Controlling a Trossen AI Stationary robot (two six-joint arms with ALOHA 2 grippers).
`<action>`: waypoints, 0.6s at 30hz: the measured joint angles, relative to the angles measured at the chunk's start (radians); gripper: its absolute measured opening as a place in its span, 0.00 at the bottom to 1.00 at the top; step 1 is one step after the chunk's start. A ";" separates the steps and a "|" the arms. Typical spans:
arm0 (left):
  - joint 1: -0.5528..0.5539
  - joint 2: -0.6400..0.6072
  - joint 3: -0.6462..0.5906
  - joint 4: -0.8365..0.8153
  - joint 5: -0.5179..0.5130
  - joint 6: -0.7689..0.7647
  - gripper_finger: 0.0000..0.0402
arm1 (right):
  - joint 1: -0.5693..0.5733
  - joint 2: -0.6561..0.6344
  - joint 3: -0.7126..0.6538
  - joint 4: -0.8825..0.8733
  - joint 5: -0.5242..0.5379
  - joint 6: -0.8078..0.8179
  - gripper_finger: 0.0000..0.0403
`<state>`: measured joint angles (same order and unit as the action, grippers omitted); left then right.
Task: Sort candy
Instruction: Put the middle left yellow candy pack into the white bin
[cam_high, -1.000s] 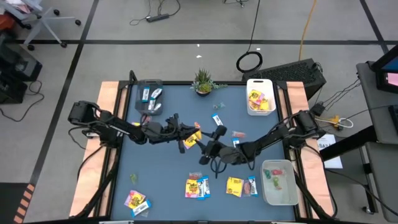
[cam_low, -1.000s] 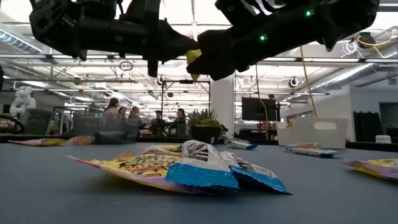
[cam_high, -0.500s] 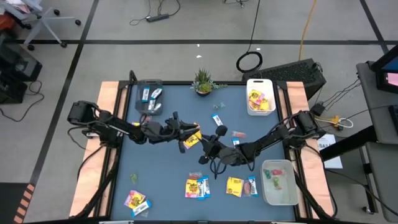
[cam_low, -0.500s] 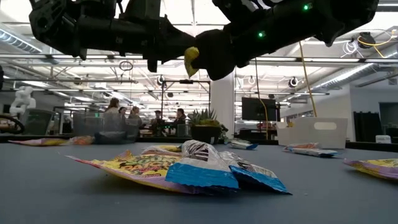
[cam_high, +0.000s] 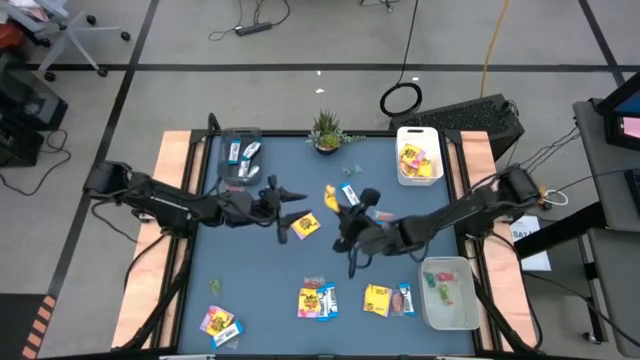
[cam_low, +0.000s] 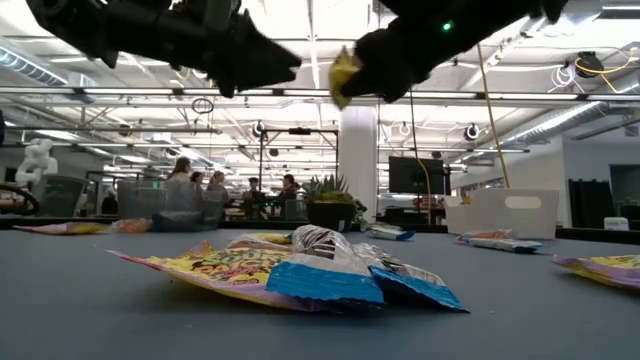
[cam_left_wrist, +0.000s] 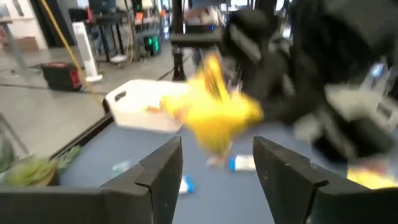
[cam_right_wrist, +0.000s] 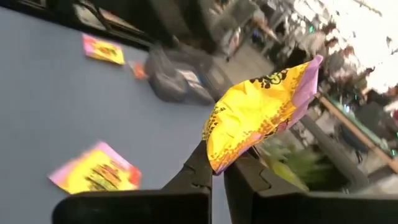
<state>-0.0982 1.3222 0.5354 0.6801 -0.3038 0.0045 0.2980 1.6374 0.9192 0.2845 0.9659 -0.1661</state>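
Note:
A yellow candy packet with pink print (cam_right_wrist: 258, 118) hangs in the air over the table's middle, with my right gripper (cam_right_wrist: 217, 169) shut on it. It also shows in the high view (cam_high: 331, 194) and the low view (cam_low: 344, 74). My left gripper (cam_left_wrist: 217, 171) stands open just left of the packet, level with it and touching nothing (cam_high: 290, 215). Another yellow packet (cam_high: 307, 225) lies flat on the blue table below the two grippers. My right gripper pinches the yellow packet's lower edge (cam_right_wrist: 219, 160) between its two fingers. The packet stands up past the fingertips, crumpled and tilted, lifted clear of the table.
A white bin (cam_high: 418, 172) with yellow packets stands at the far right. A clear bin (cam_high: 240, 160) with blue bars is far left, and a clear bin (cam_high: 447, 300) with small pieces is near right. A potted plant (cam_high: 326, 130) stands at the far edge. Loose packets (cam_high: 318, 300) lie near the front.
My left gripper has opened, let go of the yellow packet and drawn back toward the table's left edge. My right gripper has shut on the packet and carried it up and toward the far edge, clear of the table.

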 joint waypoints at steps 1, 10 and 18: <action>0.000 -0.009 0.000 -0.046 -0.010 0.021 0.51 | -0.009 -0.035 0.000 -0.076 -0.002 0.037 0.03; 0.000 -0.012 -0.001 -0.313 -0.061 0.020 0.51 | -0.174 -0.326 0.000 -0.723 -0.150 0.370 0.03; 0.000 -0.012 -0.001 -0.313 -0.061 -0.007 0.51 | -0.420 -0.396 0.000 -1.035 -0.296 0.470 0.03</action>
<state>-0.0986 1.3102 0.5343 0.3668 -0.3645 -0.0022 -0.1220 1.2415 0.9192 -0.7505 0.6699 0.3043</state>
